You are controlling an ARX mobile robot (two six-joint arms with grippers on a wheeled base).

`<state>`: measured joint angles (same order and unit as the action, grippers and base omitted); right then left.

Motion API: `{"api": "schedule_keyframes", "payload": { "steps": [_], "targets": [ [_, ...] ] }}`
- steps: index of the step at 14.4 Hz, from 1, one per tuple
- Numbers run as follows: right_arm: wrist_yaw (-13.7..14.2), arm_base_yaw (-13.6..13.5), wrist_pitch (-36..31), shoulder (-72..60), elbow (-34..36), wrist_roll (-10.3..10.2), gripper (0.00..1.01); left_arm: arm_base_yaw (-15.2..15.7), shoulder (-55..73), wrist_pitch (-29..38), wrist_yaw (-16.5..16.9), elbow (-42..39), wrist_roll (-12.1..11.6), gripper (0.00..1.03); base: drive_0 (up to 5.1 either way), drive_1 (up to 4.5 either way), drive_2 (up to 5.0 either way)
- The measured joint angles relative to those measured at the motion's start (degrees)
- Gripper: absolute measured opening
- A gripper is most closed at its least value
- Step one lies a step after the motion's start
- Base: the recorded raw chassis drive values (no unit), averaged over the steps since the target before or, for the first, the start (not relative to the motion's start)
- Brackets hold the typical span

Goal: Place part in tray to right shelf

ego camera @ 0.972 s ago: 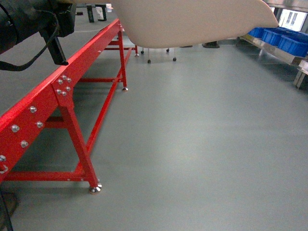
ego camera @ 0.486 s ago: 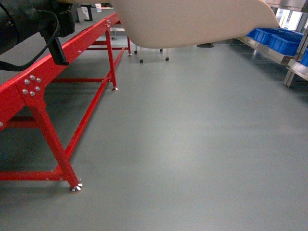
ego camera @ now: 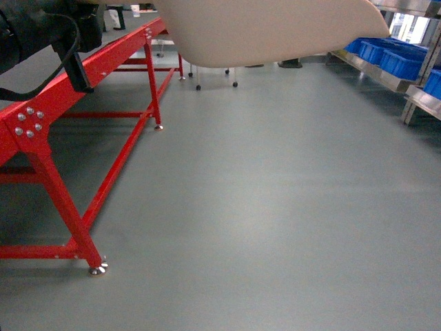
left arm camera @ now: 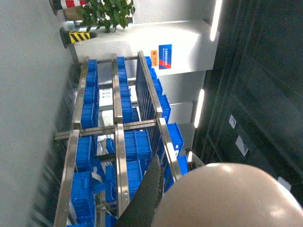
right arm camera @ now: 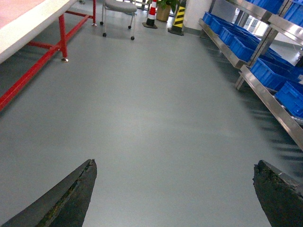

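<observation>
**Beige tray carried high above a grey floor**

Beige plastic filled the top of the head view: the underside of the tray (ego camera: pixel 275 31) hung over the grey floor (ego camera: pixel 262 207). A red-framed table (ego camera: pixel 48 117) ran along the left, with the black left arm (ego camera: pixel 41 31) above it. Blue crates (ego camera: pixel 386 55) sat on a steel rack (ego camera: pixel 413 89) at the far right. The tray was visible in the head and left wrist views.

From the left wrist, the tray's rounded body (left arm camera: pixel 227 198) took up the lower right corner, with one dark finger (left arm camera: pixel 149 194) lying against its edge; the jaws pinched it. Beyond stood a steel rack of blue crates (left arm camera: pixel 123 142).

From the right wrist, the right gripper (right arm camera: pixel 175 198) had its jaws spread wide over bare floor, holding nothing. The steel shelves (right arm camera: pixel 265 90) lined the right side, the red-framed table the left.
</observation>
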<state>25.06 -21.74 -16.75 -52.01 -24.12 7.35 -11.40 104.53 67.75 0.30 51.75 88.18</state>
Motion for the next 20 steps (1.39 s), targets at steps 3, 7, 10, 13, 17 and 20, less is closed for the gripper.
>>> {"api": "schedule_keyframes", "payload": {
  "steps": [3, 7, 10, 13, 17, 20],
  "targets": [
    [0.0, 0.0, 0.02, 0.0, 0.0, 0.0, 0.98, -0.15, 0.0, -0.13, -0.11, 0.0, -0.04, 0.13, 0.0, 0.76, -0.7],
    [0.0, -0.02, -0.02, 0.33, 0.0, 0.0, 0.98, -0.39, -0.04, -0.02, 0.11, -0.02, -0.02, 0.13, 0.1, 4.14, -4.0],
    [0.0, -0.02, 0.04, 0.28, 0.0, 0.0, 0.98, -0.24, -0.04, -0.02, 0.11, -0.02, -0.02, 0.13, 0.1, 4.1, -4.0],
    [0.0, -0.02, 0.04, 0.2, 0.0, 0.0, 0.98, -0.24, -0.04, -0.09, 0.11, 0.0, 0.02, 0.13, 0.1, 4.14, -3.9],
    [0.0, -0.02, 0.0, -0.02, 0.0, 0.0, 0.98, -0.24, -0.02, -0.42, 0.13, -0.11, -0.04, 0.13, 0.0, 4.08, -4.0],
    [0.0, -0.02, -0.02, 0.0, 0.0, 0.0, 0.98, -0.17, -0.02, -0.39, 0.09, -0.09, -0.07, 0.13, 0.1, 4.18, -3.9]
  ]
}}
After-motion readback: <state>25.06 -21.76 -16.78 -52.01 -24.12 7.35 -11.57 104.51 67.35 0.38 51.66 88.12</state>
